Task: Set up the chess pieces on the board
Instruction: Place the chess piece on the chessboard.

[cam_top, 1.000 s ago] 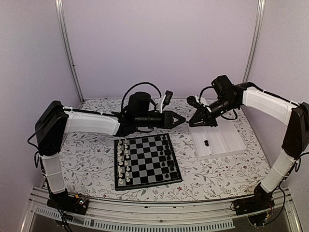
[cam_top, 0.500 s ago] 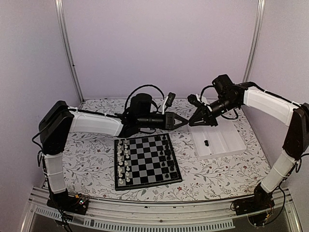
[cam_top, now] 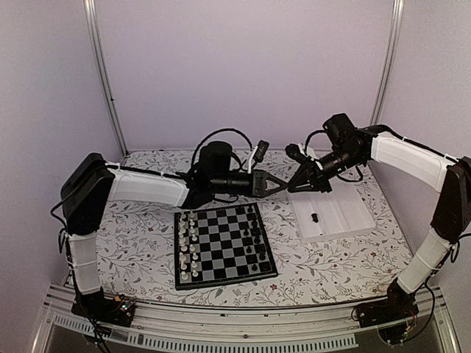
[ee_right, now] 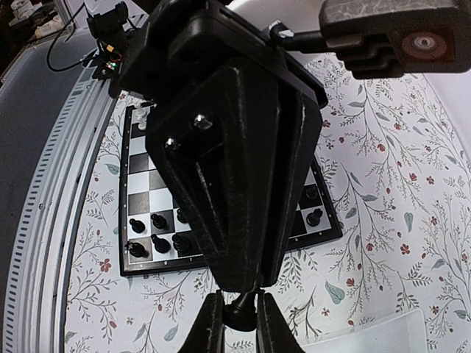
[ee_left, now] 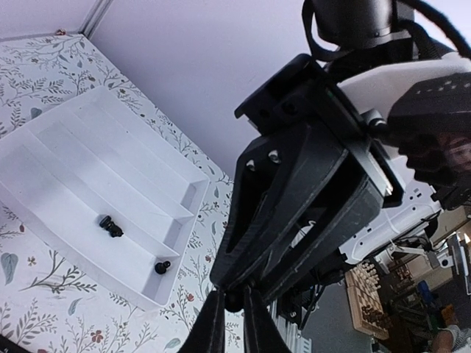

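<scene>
My left gripper and right gripper meet tip to tip in the air behind the board's far right corner. One small black chess piece is between them. The right wrist view shows the right gripper shut on the piece's base, with the left gripper's tips on its top. The left wrist view shows the left gripper closing on the same piece. The board has several black pieces along its right side and white pieces along its left.
A white ridged tray lies right of the board with two black pieces left in it. The table has a floral cloth. Purple walls and metal posts enclose the back and sides.
The left arm has reached right toward the right gripper. Its jaws, open a second ago, are closing on the piece that the right gripper holds. The right arm has barely moved.
</scene>
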Available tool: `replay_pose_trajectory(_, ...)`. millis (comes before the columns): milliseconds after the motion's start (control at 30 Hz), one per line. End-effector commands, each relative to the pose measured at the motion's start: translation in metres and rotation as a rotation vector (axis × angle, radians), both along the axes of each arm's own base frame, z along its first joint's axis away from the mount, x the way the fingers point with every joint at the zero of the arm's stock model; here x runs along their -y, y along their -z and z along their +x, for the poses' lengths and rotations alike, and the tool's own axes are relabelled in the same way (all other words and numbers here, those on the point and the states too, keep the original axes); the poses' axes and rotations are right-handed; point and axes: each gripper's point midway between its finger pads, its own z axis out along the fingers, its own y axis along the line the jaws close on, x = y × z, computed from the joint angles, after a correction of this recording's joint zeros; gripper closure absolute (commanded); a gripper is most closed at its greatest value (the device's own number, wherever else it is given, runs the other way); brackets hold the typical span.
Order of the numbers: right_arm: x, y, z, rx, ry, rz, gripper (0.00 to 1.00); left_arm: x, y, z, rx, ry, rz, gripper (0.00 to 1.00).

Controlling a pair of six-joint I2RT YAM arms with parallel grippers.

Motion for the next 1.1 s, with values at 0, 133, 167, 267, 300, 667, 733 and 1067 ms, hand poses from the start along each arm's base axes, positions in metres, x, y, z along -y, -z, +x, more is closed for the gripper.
replay_pose_trajectory(0, -0.007, 0.002, -0.006, -0.011, -0.021, 0.01, 0.9, 0.008, -0.009, -0.003, 0.027, 0.035, -0.035, 0.9)
replay_pose_trajectory(133, -0.007, 0.007, 0.0, -0.009, 0.002, -0.004, 0.89, 0.007, -0.009, -0.005, 0.032, 0.042, -0.035, 0.94)
replay_pose_trajectory(167, -0.007, 0.008, 0.002, -0.011, 0.012, -0.009, 0.85, 0.007, -0.009, -0.005, 0.035, 0.042, -0.031, 0.94)
replay_pose_trajectory(267, -0.006, 0.006, 0.004, -0.012, 0.033, -0.009, 0.59, -0.001, -0.008, -0.002, 0.06, 0.012, 0.009, 0.95)
replay_pose_trajectory(300, -0.005, 0.005, 0.003, -0.02, 0.038, -0.004, 0.55, -0.005, -0.008, 0.0, 0.076, -0.004, 0.033, 0.96)
replay_pose_trajectory(667, 0.065, -0.015, 0.025, -0.023, 0.255, 0.095, 0.43, -0.1, 0.049, 0.014, 0.264, -0.255, 0.614, 0.96)
replay_pose_trajectory(733, 0.073, -0.004, 0.032, -0.033, 0.317, 0.096, 0.43, -0.116, 0.066, 0.011, 0.263, -0.267, 0.712, 0.96)
replay_pose_trajectory(1067, 0.093, 0.04, 0.055, -0.011, 0.486, -0.006, 0.42, -0.141, 0.115, 0.005, 0.209, -0.271, 0.922, 0.95)
